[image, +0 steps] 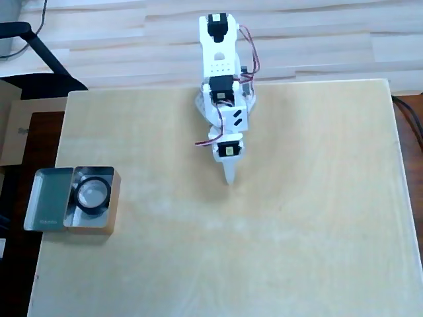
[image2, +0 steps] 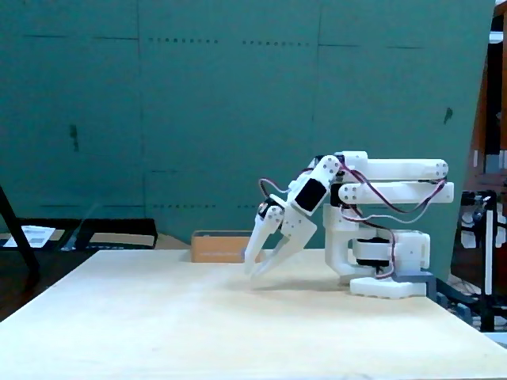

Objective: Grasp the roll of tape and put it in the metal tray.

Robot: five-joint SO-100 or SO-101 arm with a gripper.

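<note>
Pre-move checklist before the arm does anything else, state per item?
1. Roll of tape inside the metal tray: ok, it lies in the shiny square compartment in the overhead view.
2. Tool empty: ok, nothing shows between its fingers in the fixed view.
3. Tool open or shut: shut, fingertips together in the fixed view.
4. Tool clear of the tray: ok, it sits near the table's middle, well right of the tray in the overhead view.
5. Tray fully on the table: no, it hangs partly over the left edge.
6. Tape lying flat in the compartment: ok.
</note>
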